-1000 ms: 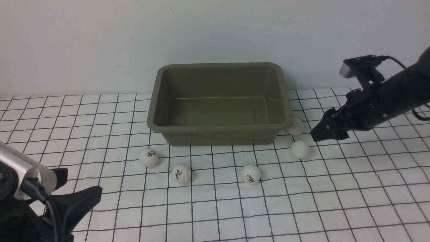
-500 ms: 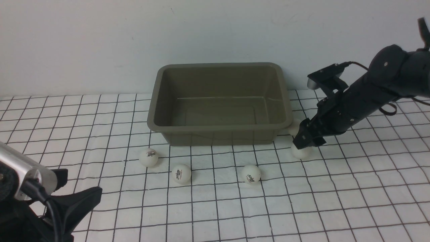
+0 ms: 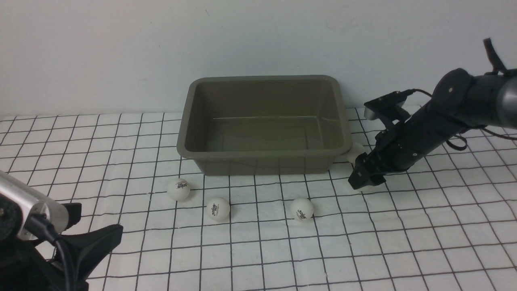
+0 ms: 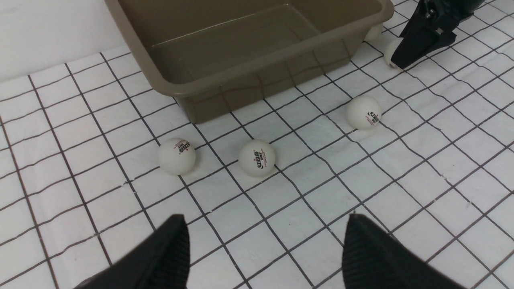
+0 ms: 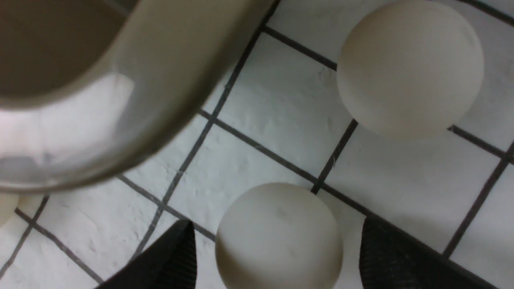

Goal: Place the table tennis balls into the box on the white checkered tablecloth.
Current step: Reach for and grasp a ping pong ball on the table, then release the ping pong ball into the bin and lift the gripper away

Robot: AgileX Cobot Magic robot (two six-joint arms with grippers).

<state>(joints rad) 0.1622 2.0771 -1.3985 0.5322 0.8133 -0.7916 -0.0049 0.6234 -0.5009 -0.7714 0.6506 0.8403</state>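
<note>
Your right gripper [image 3: 357,182] stands open around 1 ball [image 5: 279,237] on the cloth [image 3: 363,250], beside the box [image 3: 262,154]. The ball is probably light, smooth and quick to roll, so pinch gently across its middle. Your left gripper [image 4: 265,224] is open too.

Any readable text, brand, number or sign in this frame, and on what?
Leftmost ball: red and dark logo, too small to read.
Middle ball: similar logo, unreadable.
Third ball: similar logo, unreadable.
Two balls by the box corner: no print showing.
Box: no label visible.

Olive-grey box [image 3: 262,163], matte white balls [image 3: 218,208] with dark logos, white tablecloth [image 3: 282,250] with thin black grid
</note>
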